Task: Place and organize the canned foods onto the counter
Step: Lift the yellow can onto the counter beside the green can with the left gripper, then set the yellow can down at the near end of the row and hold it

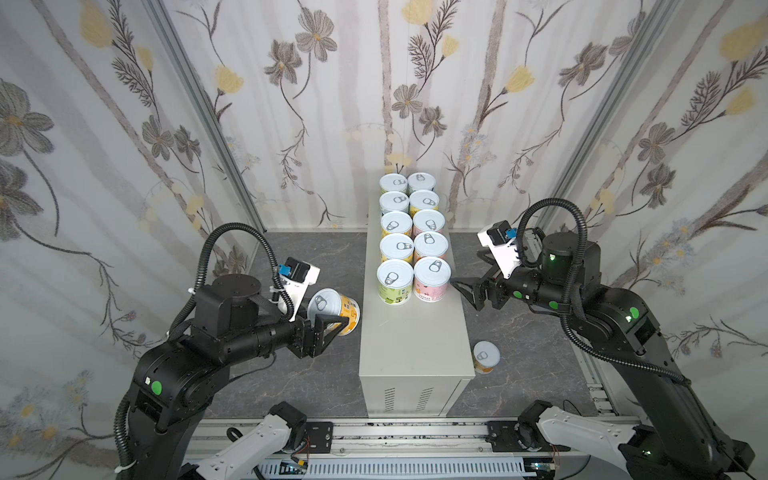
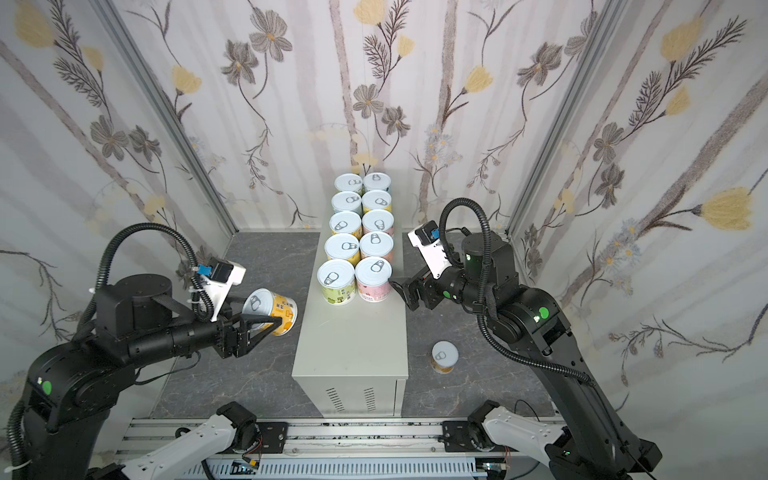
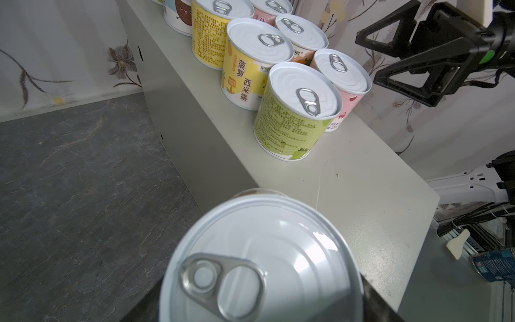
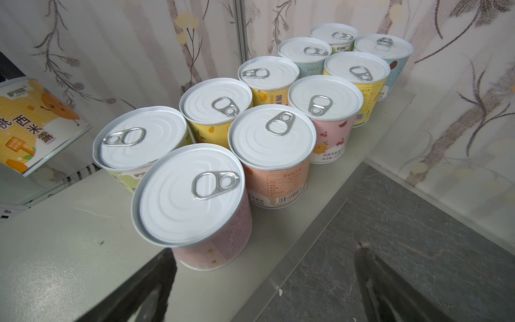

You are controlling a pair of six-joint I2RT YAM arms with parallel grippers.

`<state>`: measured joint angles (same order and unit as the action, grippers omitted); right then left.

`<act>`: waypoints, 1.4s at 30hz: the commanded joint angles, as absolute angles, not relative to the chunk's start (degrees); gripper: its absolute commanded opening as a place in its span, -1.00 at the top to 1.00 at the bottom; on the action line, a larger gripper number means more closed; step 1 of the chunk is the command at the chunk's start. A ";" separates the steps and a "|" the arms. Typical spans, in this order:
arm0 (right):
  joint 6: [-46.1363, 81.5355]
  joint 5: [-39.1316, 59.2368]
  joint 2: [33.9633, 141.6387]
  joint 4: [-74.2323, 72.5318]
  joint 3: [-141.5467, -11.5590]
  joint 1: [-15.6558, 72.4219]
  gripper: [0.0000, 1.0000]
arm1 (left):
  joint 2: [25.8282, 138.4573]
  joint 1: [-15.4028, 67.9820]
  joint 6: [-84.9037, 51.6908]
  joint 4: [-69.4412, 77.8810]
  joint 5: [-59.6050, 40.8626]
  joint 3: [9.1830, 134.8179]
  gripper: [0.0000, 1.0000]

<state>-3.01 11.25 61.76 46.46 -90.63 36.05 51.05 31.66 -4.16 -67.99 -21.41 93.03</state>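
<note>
Between the fingers of the left gripper [image 1: 328,321], a short white-lidded yellow-orange can [image 1: 347,309] is clamped, tilted, clear of the dark grey marbled floor [image 1: 307,374] and just beside the long pale grey-beige metal counter [image 1: 411,332]. Beyond that gripper, ten lidded cans [image 1: 413,237] are stood on the counter in two rows of five. The right gripper [image 1: 465,269] is spread apart, empty, just beside the nearest pink can [image 1: 432,286]; below it one orange-labelled can [image 1: 486,356] is left on the floor. Two placements are judged outstanding. "菠萝 西米露" is read on a yellow can [image 3: 245,83], "西米露" on the held one; brand marks are too small.
</note>
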 commanded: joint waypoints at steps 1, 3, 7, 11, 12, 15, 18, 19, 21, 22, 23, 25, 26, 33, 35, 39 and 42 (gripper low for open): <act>-3.19 10.00 61.45 44.68 -90.02 36.15 -0.99 | 53.30 33.72 -3.17 -64.33 -22.62 95.31 -0.02; -3.43 10.03 61.36 44.65 -89.91 36.17 -0.99 | 55.05 35.44 -2.99 -64.97 -21.75 96.99 -0.01; -3.71 9.68 60.87 44.91 -89.85 36.14 -0.99 | 58.15 39.29 -3.15 -66.95 -18.54 98.39 0.00; -4.04 9.10 59.77 44.85 -88.84 36.13 -0.99 | 61.01 44.90 -3.86 -68.95 -12.37 100.12 0.00; -4.08 8.93 59.45 44.89 -88.52 36.15 -0.99 | 61.37 45.97 -3.90 -68.97 -11.59 100.32 -0.02; -4.11 8.01 58.63 44.67 -87.17 36.13 -0.99 | 63.01 49.42 -4.46 -69.48 -9.66 100.90 -0.09; -4.38 7.06 57.86 44.39 -85.84 36.12 -0.99 | 65.18 52.09 -4.43 -70.06 -7.83 101.38 -0.16; -4.46 6.95 57.68 44.30 -85.57 36.16 -0.99 | 66.07 52.90 -4.44 -70.45 -7.44 101.72 -0.18; -4.63 6.80 57.36 44.30 -85.28 36.12 -0.99 | 67.39 54.28 -4.54 -70.97 -6.83 102.68 -0.20; -4.73 6.68 57.14 44.30 -85.13 36.07 -0.99 | 67.90 54.75 -4.61 -71.10 -6.69 103.19 -0.21; -4.88 6.58 56.94 44.38 -85.06 36.09 -0.99 | 68.26 55.32 -4.81 -71.10 -6.55 103.49 -0.22; -5.17 6.44 56.63 44.40 -84.89 36.05 -0.99 | 68.55 56.00 -5.07 -70.89 -6.37 103.79 -0.26; -5.24 6.31 56.47 44.38 -84.73 36.06 -0.99 | 68.48 56.37 -5.27 -70.55 -6.33 103.63 -0.28; -6.47 6.15 56.64 44.38 -84.04 36.10 -0.99 | 68.47 57.81 -6.01 -67.59 -7.08 101.33 -0.44; -6.84 6.33 56.78 44.38 -83.94 35.96 -0.99 | 68.13 58.08 -6.00 -65.99 -7.21 100.21 -0.50; -7.17 6.42 56.86 44.38 -83.94 36.00 -0.99 | 67.85 58.34 -6.30 -64.62 -7.01 99.22 -0.57; -7.21 6.18 56.57 44.38 -83.70 35.95 -0.99 | 67.59 58.45 -6.42 -63.91 -6.90 98.62 -0.63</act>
<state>-6.07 6.48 56.84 45.65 -83.90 35.99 67.75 58.41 -5.02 -63.05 -6.72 99.11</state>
